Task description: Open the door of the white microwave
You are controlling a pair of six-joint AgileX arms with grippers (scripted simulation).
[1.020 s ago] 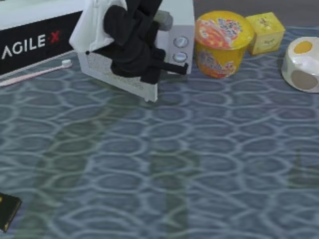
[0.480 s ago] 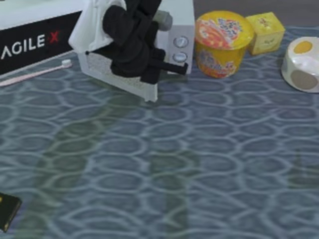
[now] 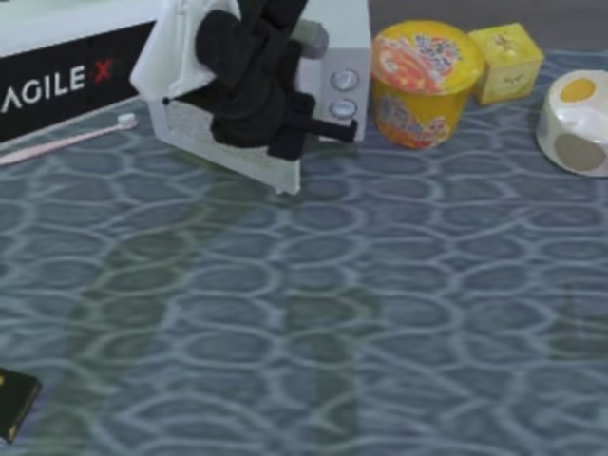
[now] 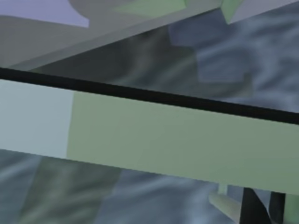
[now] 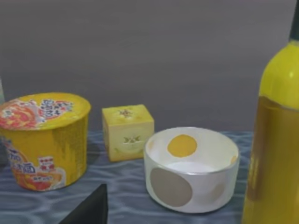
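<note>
The white microwave (image 3: 338,40) stands at the table's back, left of centre, its two silver knobs (image 3: 345,93) facing front. Its door (image 3: 226,154) is swung outward at an angle, hinged on the left, with the mesh window facing the front. My left gripper (image 3: 306,139) reaches down over the door's free edge and is shut on the door there. In the left wrist view the door's edge (image 4: 177,140) crosses as a pale band, with a dark fingertip (image 4: 254,211) beside it. My right arm is out of the top view; one finger (image 5: 91,210) shows in the right wrist view, holding nothing.
A yellow noodle cup (image 3: 423,81), a yellow cube (image 3: 506,59) and a white rounded container with a yellow spot (image 3: 577,119) stand right of the microwave. A toothbrush (image 3: 66,141) lies left. A yellow bottle (image 5: 275,140) stands close to the right wrist.
</note>
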